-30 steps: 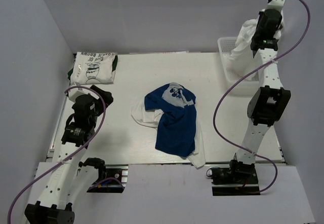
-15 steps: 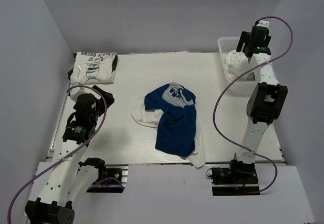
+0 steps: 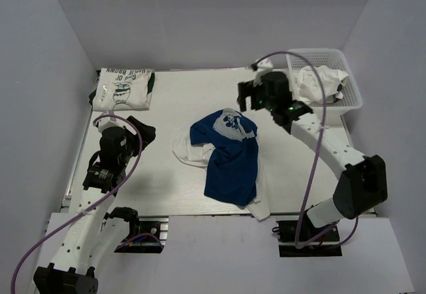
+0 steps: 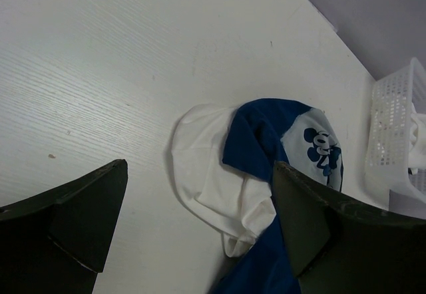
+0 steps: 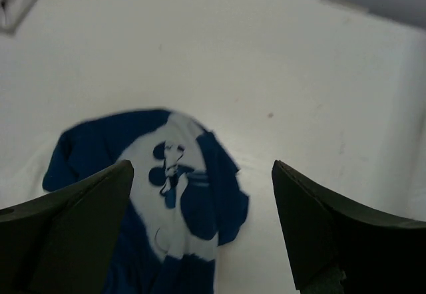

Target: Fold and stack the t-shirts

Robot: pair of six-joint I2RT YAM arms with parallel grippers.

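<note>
T-shirts (image 3: 229, 174): folded shirt (image 3: 123, 89) far left, blue shirt (image 3: 223, 141) crumpled centre, white shirt (image 3: 321, 81) in far-right basket (image 3: 313, 51), so most folding remains; left gripper (image 4: 200, 217) and right gripper (image 5: 203, 221) both spread, empty.

Table (image 3: 173, 94) bears 1 folded t-shirt (image 3: 122, 89), crumpled blue-and-white heap (image 3: 229, 164), 1 basket (image 3: 316, 52).

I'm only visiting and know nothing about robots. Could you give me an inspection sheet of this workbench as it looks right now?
Surface: white table, wood-grain finish.
Job's things: folded green-print shirt in the far left corner; blue shirt crumpled mid-table over a white shirt; white cloth bundled in the basket.
Clutter: nothing seen.
Hands: left hand open, empty; right hand open, empty, by the blue shirt's far end.
Cables: a purple cable loops along each arm.
Surroundings: plain grey walls on three sides.
</note>
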